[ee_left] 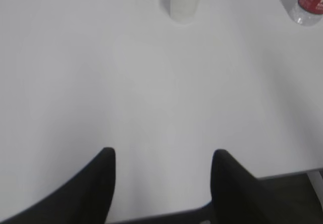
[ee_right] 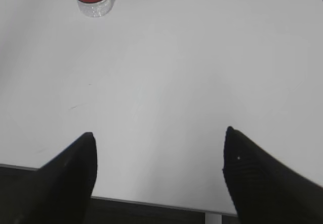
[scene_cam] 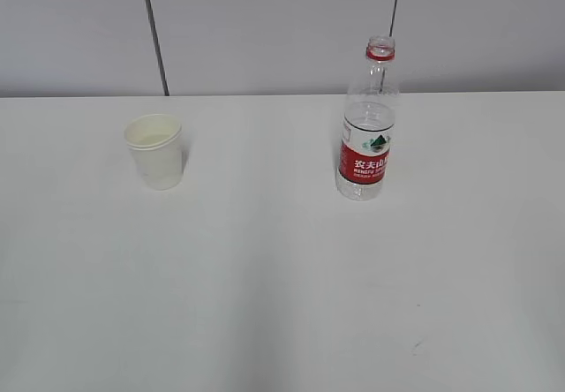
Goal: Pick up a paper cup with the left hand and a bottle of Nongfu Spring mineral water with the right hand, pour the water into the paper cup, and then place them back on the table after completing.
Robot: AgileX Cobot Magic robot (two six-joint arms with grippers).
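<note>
Pincer left (ee_left: 161,183) spread, empty; right pincer (ee_right: 159,173) spread wider, empty. Paper cup (scene_cam: 155,151) at 10 o'clock on surface (scene_cam: 265,304), uncapped bottle (scene_cam: 367,127) at 1 o'clock, well apart. Nothing held: either unstarted or finished, can't tell.

A plain lab or office test bench: bare white table (scene_cam: 265,304) against grey panelled wall (scene_cam: 265,21).

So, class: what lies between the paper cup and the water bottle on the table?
Nothing: only bare white table separates the paper cup from the water bottle, clearest in the exterior view.
</note>
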